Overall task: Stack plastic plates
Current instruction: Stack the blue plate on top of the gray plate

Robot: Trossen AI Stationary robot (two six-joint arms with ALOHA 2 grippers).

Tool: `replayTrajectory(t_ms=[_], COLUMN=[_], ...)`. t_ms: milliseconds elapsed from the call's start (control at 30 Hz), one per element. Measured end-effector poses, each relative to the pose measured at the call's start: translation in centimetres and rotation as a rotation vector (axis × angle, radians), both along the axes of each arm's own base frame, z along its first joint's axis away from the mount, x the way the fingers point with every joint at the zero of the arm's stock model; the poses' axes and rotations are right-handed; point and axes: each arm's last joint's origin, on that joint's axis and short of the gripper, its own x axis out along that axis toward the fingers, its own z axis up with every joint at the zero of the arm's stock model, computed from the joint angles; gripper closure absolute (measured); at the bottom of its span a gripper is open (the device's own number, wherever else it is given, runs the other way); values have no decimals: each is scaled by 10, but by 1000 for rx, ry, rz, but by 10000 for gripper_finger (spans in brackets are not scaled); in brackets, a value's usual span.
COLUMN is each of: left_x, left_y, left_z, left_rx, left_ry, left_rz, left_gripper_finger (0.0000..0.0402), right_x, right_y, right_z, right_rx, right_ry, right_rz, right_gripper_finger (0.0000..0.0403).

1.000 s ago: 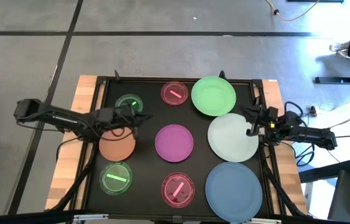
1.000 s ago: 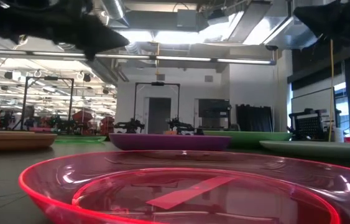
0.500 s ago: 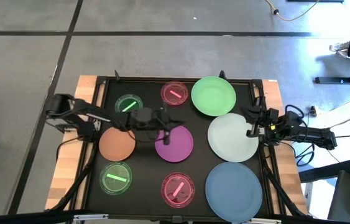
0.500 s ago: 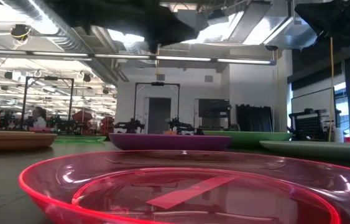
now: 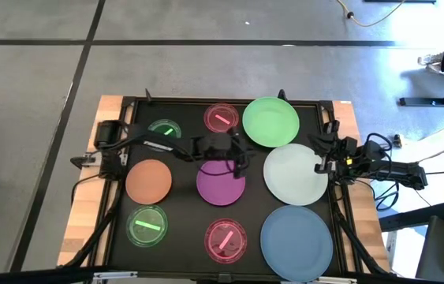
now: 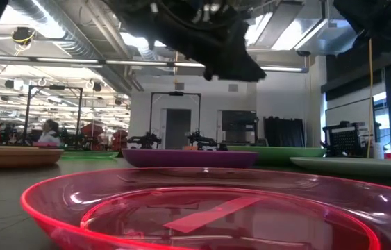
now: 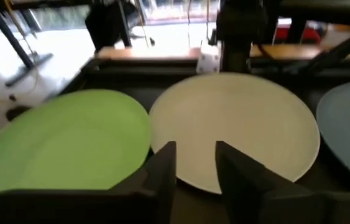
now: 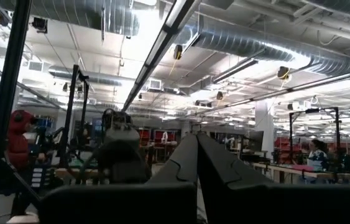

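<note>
No brand, label or writing can be read on any plate or on the bench.

Nine plates lie singly on the dark mat, none stacked. Three are large: green plate, white plate and blue plate, in a column on the right arm's side. Two are medium: purple plate in the middle and orange plate beside it. Four are small and translucent with a centre bar: two green, green dish and the other green dish, and two pink, pink dish and the other pink dish.

The left gripper is reached out over the mat above the far edge of the purple plate, with the pink dish just behind it. Its fingers stand apart with a clear gap and hold nothing; straight ahead of them lies the near rim of the white plate, with the green plate to one side and an edge of the blue plate to the other. The green and white rims look almost touching; white and blue are close.

The right gripper waits at the mat's edge, over the rim of the white plate. Its fingers are pressed together, empty.

Open mat shows between the purple plate and the white one, and around the small dishes.
</note>
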Motion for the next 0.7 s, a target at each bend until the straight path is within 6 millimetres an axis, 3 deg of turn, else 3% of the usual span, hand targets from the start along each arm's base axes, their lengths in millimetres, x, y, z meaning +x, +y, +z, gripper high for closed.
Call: replayTrajectory(t_ms=[133, 333, 700], left_x=[16, 36, 71], left_y=[-7, -47, -112], left_z=[-10, -20, -42], left_rx=[-62, -136, -384], left_ry=[75, 88, 127], left_rz=[-101, -332, -343], left_gripper_finger=[264, 260, 260], right_x=[0, 2, 6], right_y=[0, 0, -1], right_z=[0, -4, -6], right_rx=[0, 3, 30], right_ry=[3, 49, 70], right_rz=[1, 2, 9], right_gripper_finger=[400, 400, 400])
